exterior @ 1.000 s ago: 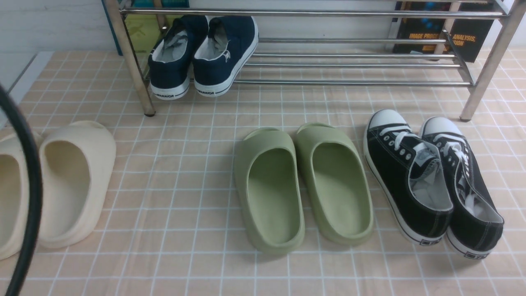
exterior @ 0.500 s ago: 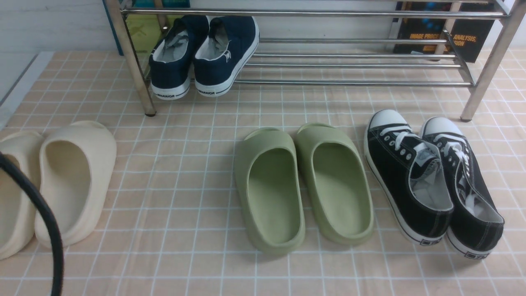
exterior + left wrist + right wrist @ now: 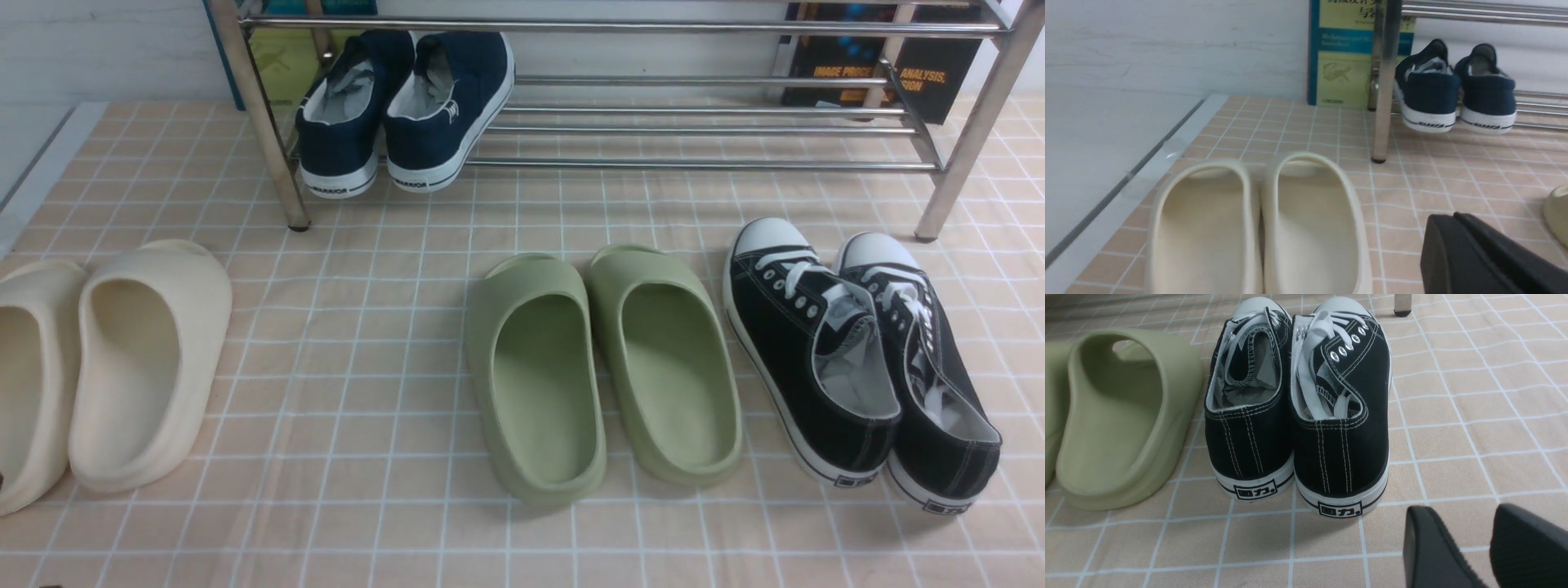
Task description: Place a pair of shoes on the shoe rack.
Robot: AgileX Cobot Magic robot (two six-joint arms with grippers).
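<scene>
From the front, no arm is in sight; the two navy slip-on shoes (image 3: 406,110) sit side by side at the left end of the chrome shoe rack (image 3: 702,131), on its lowest bars, heels with the white soles hanging out toward the camera. On the checked table (image 3: 367,506) in front of the rack lie three more pairs: cream slides (image 3: 122,367) at the left, green slides (image 3: 604,367) in the middle, black lace-up sneakers (image 3: 857,359) at the right. Two books lean behind the rack, a yellow-and-blue one (image 3: 282,53) at the left and a dark one (image 3: 890,69) at the right. From the left wrist, two black fingers (image 3: 1478,257) of the left tool show at the frame's edge, closed together; it holds nothing that I can see. The cream slides (image 3: 1257,228) lie just beside and ahead of it, heels toward it, and the navy shoes (image 3: 1455,98) rest well beyond on the rack, past an upright leg (image 3: 1384,81). From the right wrist, the right tool (image 3: 1470,555) shows two black fingers with a clear gap between them, standing apart and empty. The black sneakers (image 3: 1298,412) lie just ahead of it, heels toward it, touching each other, with a green slide (image 3: 1122,416) just beside them.
</scene>
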